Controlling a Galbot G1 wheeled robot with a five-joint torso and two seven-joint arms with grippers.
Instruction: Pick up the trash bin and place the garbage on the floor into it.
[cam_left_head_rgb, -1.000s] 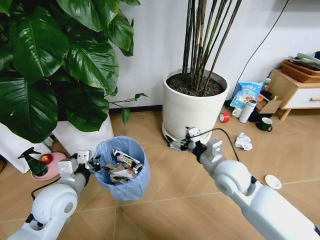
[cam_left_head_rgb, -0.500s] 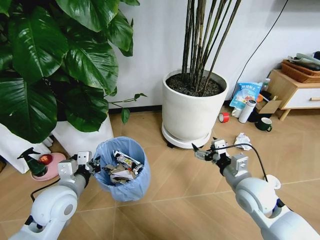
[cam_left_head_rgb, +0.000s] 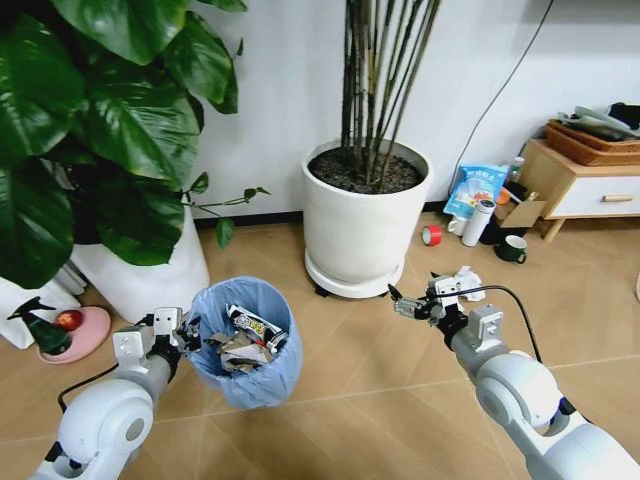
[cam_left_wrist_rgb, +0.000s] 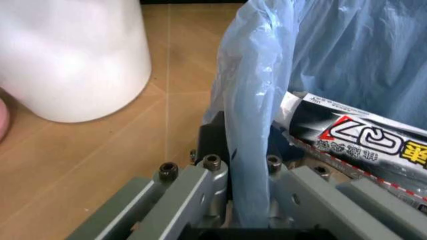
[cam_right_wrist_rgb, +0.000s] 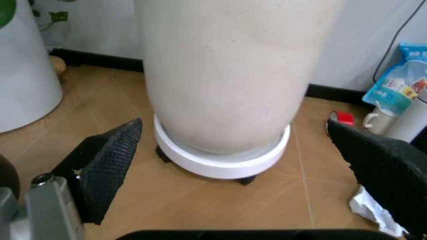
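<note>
The trash bin, lined with a light blue bag, holds several pieces of garbage, among them a black-and-white wrapper. My left gripper is shut on the bin's left rim, and the bag's edge is pinched between its fingers. To the right, above the floor, my right gripper is open and holds nothing. A crumpled white paper wad lies on the planks just behind it. In the right wrist view the paper wad shows beside the fingertips.
A big white pot of bamboo stands on a wheeled base behind the right gripper. A leafy plant's white pot is at the left. A red tape roll, white bottle, dark mug and wooden cabinet are at the back right.
My right gripper has swung from in front of the bamboo pot to the right and lower, still open. The camera has then turned, shifting the whole scene left. The left gripper still holds the bin.
</note>
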